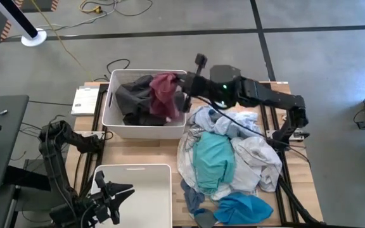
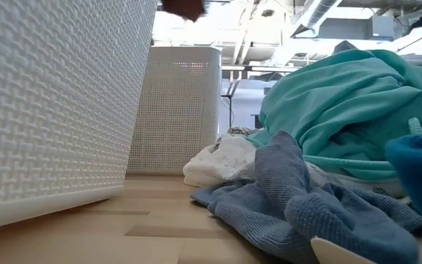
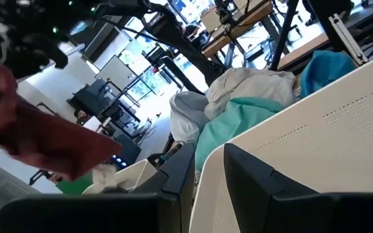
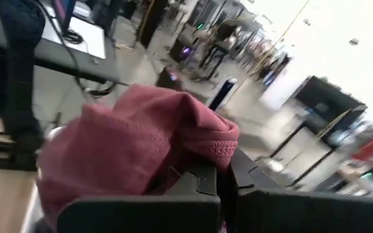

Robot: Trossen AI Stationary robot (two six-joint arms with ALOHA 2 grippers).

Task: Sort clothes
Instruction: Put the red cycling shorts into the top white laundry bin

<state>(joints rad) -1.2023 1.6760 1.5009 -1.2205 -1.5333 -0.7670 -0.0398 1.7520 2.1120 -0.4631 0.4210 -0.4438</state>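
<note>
Two white bins are seen on the wooden table [image 1: 138, 144]: a far bin [image 1: 116, 114] holding dark grey clothing [image 1: 132, 98], and a near bin [image 1: 151, 190] at the front edge. To the right of both, a heap of clothes [image 1: 224, 158] is spread over the table, with a teal garment [image 1: 213, 158] on top, pale grey and white pieces around it, a bright blue piece [image 1: 246, 208] at the front and a grey-blue cloth [image 2: 299, 202] lying crumpled beside it. One maroon garment [image 4: 141, 152] is pinched in the right gripper [image 4: 225, 175], whose jaws are pressed together on a fold of it; the cloth hangs from the fingertips over the far bin, above the dark clothing. The left gripper [image 1: 111, 193] rests over the near bin's left rim, its jaws a little apart and holding nothing.
</note>
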